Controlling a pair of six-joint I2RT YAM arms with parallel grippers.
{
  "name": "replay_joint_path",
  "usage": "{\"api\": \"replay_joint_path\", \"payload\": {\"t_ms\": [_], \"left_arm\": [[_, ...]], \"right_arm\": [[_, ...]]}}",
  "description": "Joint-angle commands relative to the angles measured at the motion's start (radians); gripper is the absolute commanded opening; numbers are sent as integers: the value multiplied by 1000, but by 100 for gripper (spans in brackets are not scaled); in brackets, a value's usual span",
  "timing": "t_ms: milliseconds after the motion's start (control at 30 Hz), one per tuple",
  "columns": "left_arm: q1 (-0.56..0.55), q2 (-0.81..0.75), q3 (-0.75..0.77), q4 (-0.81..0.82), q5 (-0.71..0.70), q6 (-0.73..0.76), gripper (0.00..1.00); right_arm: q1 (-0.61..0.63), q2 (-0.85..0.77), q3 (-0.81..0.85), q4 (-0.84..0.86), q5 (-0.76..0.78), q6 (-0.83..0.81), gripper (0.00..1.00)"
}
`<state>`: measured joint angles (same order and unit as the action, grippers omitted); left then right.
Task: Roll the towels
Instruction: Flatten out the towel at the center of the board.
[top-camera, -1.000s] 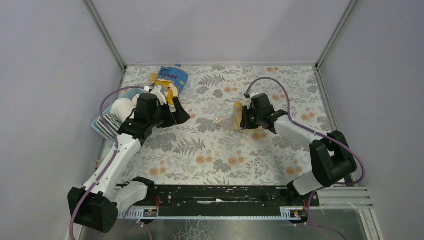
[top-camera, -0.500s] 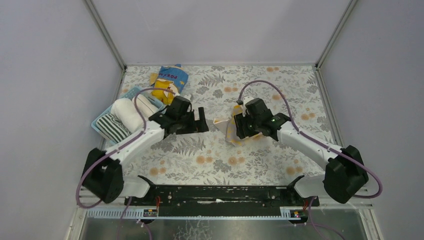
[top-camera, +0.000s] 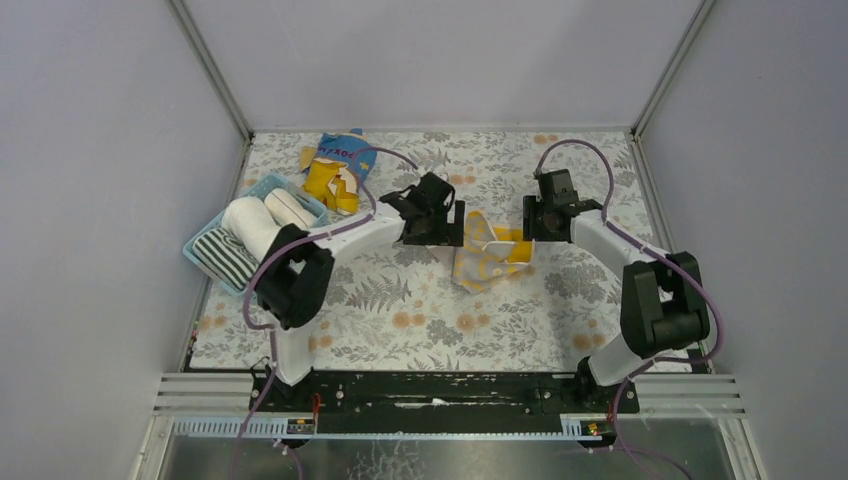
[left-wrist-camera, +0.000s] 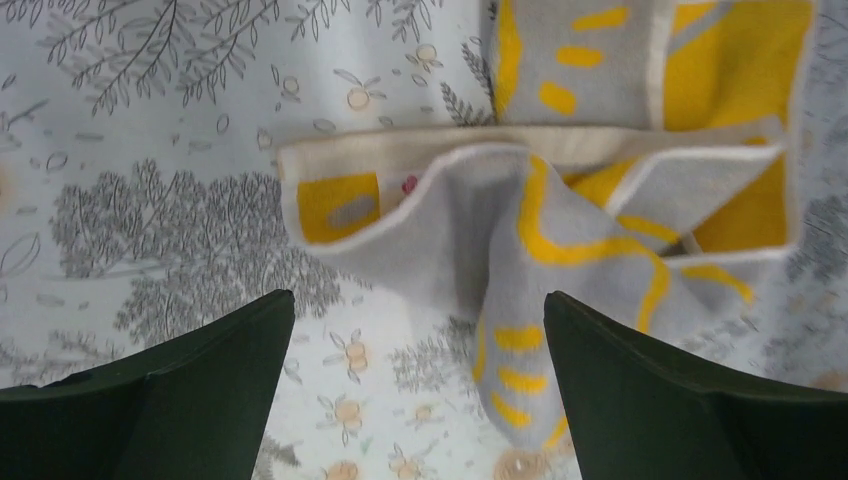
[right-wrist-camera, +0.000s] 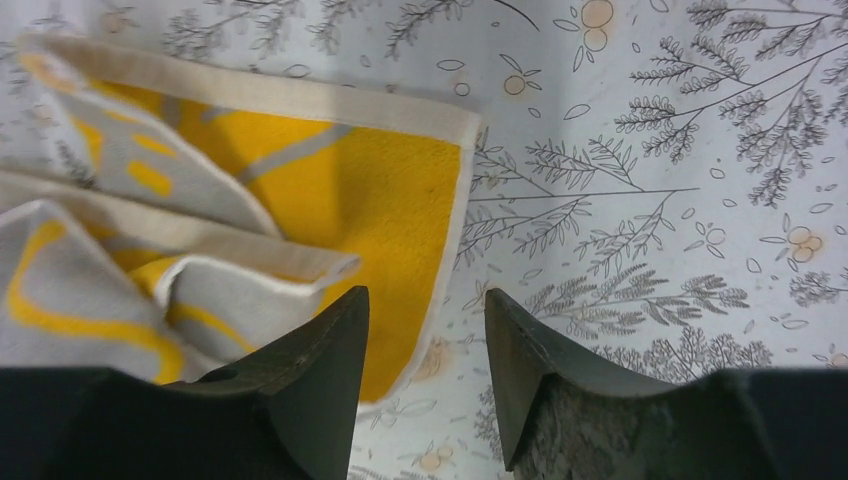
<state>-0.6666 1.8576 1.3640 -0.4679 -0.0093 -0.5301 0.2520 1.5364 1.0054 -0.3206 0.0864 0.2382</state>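
My left gripper (top-camera: 443, 224) stretches far out, elbow low; my right gripper (top-camera: 537, 219) faces it, with the beige towel (top-camera: 480, 260) lying crumpled between them; the basket (top-camera: 196, 250) at left holds two white rolls (top-camera: 252, 222) and a striped roll (top-camera: 225, 256); left wrist: jaws wide apart above the towel's folds; right wrist: jaws parted, astride its yellow corner's edge.

Patterned towel (top-camera: 482, 255) — beige-grey with yellow bars, curved bands and a solid yellow panel, cream edging. Surface (top-camera: 400, 300): white, grey fern-leaf print, small orange blossoms. Basket (top-camera: 268, 184): light blue. Striped towel (top-camera: 225, 257) — black and white; plain towels (top-camera: 250, 222), cream-white. Snack bag (top-camera: 345, 152): blue and yellow.
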Motion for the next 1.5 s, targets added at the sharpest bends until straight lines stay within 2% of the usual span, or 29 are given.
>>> {"api": "replay_joint_path", "payload": {"t_ms": [0, 267, 367, 433, 600, 667, 833, 967, 1033, 1133, 1200, 1333, 1467], "left_arm": [[-3, 120, 99, -27, -71, 39, 94], [-4, 251, 154, -47, -116, 67, 89], [-4, 266, 131, -59, -134, 70, 81], [-4, 256, 93, -60, -146, 63, 75], [5, 161, -62, -57, -238, -5, 52], [21, 101, -141, -53, -287, -46, 45], [94, -76, -346, -24, -348, -131, 34], [137, -192, -430, -50, -399, -175, 34], [139, -244, -459, -66, -421, -198, 37], [138, -341, -502, -65, -416, -224, 48], [131, -385, -507, -66, -394, -217, 59], [69, -426, -444, -66, -343, -160, 72], [-22, -381, -327, -38, -305, -62, 75]], "right_arm": [[-24, 86, 64, 69, -17, 12, 53], [-37, 286, 117, 60, -8, 40, 48], [-37, 316, 116, 42, -30, 58, 43], [-37, 325, 111, 24, -55, 67, 37], [-36, 293, 60, -7, -99, 94, 10], [-33, 252, 16, 4, -125, 117, 2], [52, 115, -103, 39, -138, 185, 0], [111, -4, -228, 110, -128, 288, 0], [159, -48, -272, 139, -101, 331, 0], [226, -89, -316, 177, -80, 398, 0], [264, -104, -339, 203, -69, 430, 0], [302, -109, -379, 249, -64, 468, 0], [308, -96, -393, 275, -71, 463, 0]]}}
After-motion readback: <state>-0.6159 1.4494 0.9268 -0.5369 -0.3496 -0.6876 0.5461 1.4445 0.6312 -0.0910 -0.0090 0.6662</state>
